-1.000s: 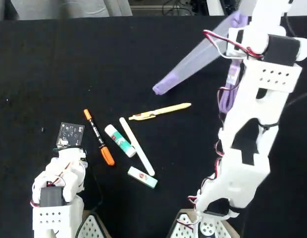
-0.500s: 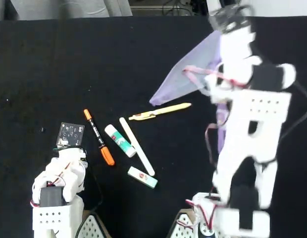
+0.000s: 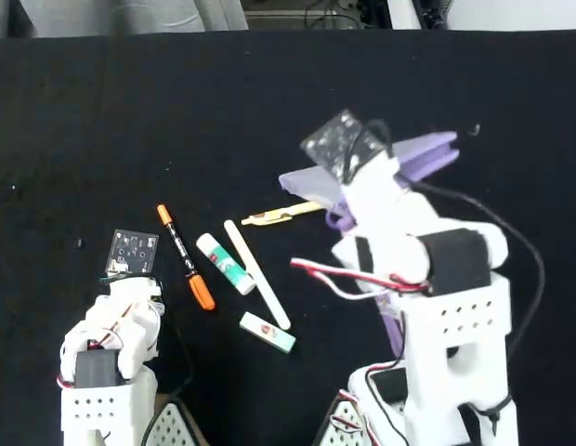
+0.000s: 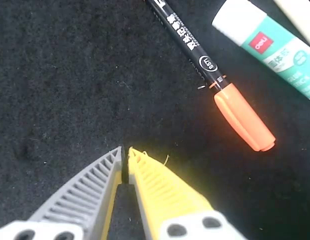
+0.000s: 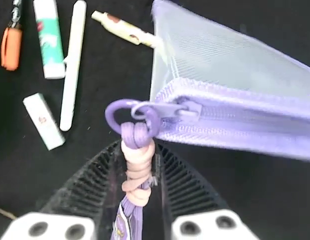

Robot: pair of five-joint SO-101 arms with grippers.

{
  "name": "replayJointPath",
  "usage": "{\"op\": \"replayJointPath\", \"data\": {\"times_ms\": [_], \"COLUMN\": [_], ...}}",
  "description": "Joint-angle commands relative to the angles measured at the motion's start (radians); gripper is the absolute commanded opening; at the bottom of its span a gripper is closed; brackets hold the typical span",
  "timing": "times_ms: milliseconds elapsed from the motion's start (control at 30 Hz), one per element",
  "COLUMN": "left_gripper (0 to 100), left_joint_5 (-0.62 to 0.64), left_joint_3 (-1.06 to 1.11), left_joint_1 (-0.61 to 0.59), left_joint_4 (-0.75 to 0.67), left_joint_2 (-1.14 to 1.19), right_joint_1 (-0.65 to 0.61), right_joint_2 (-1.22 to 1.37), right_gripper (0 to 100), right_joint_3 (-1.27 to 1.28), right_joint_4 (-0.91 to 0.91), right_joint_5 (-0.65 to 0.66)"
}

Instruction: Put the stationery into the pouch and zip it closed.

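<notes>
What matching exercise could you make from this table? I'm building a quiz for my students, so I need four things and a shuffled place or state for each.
Things:
1. pouch
2. marker
3. left gripper
4. eraser

Places or states:
A. shut on nothing
B. held by its cord in the right gripper
C. lying near the white stick's end
D. orange cap on, beside the glue stick

Pairs: 1-B, 2-D, 3-A, 4-C.

Bright, even light — shadows faint and soft.
</notes>
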Motion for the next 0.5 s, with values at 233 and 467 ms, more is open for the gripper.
{"op": "replayJointPath", "data": {"times_ms": [233,467], "left_gripper": [3,3], "left_joint_5": [-0.012,-0.012], "left_joint_3": [0.022,0.022], "left_joint_1": [-0.007,-0.007], "left_joint_4": [-0.012,-0.012], "left_joint_2": [-0.002,-0.002], "right_joint_1": [-0.261,-0.42], "right_joint_2": [-0.051,-0.051], "right_gripper": [1.1,1.1], "right_joint_3": [0.199,0.254], "right_joint_4": [0.023,-0.049], "right_joint_5": [0.052,-0.031]}}
